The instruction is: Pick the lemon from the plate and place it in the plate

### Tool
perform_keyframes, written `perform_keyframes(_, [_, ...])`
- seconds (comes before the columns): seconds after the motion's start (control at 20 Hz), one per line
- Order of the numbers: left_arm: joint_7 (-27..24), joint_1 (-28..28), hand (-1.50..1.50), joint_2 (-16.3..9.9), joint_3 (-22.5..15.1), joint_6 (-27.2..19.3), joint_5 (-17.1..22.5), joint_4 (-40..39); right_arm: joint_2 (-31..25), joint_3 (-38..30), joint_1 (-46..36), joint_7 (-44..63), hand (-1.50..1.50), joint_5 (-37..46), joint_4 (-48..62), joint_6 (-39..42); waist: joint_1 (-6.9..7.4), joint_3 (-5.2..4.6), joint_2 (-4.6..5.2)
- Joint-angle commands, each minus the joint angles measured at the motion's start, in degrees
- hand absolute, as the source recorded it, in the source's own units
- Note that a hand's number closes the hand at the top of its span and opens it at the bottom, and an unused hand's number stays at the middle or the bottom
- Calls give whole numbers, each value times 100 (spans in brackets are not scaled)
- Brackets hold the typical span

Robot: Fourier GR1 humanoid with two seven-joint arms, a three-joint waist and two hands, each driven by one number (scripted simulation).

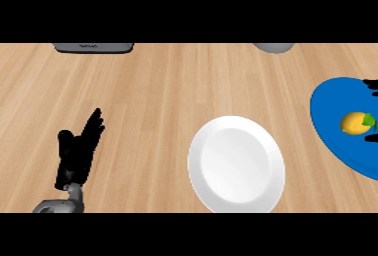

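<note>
Item 1: small yellow lemon [355, 123] w/ green tip, lying on wide blue plate [332, 115] at far right edge. Start position, not yet lifted.

Item 2: right hand [371, 90], only dark fingertips in view, just above and beside lemon, over blue plate. Likely closing in for pickup; curled or straight, cannot tell.

Item 3: oval white plate [236, 164], nothing on it, centre, well apart from those fingertips toward left. Prob. the drop spot.

Item 4: left hand [80, 150], fingers straight and released, holding nothing; resting at left, well apart from both plates.

Item 5: grey objects [94, 47] at top edge, cut off, unidentified.
</note>
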State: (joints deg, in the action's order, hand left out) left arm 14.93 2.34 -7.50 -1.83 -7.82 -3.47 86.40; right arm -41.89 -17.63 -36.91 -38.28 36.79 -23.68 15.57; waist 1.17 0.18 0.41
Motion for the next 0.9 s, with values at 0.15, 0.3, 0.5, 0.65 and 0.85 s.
perform_keyframes(0.15, [-338, -134, 0, 68, 22, -94, -103, -314, -494, -1305, -272, -504, -150, -1446, 656, 1523, -84, -4, 6])
perform_keyframes(0.3, [-256, -11, 0, 96, -55, -111, -168, -214, -680, -1454, -134, -553, -150, -1639, 1003, 1946, -24, 4, 28])
perform_keyframes(0.5, [40, 59, 0, -8, -7, -101, -171, 56, -694, -1369, 194, -964, -150, -1651, 1054, 2116, 21, 13, 22])
perform_keyframes(0.65, [-14, -91, 0, 231, -155, -266, -265, 23, -632, -1302, 308, -1130, -150, -1672, 1026, 2202, 33, 15, 22])
perform_keyframes(0.85, [-292, -73, 0, 183, -44, -86, -117, -234, -544, -1269, 326, -1240, -150, -1794, 899, 2275, -1, 5, 7])
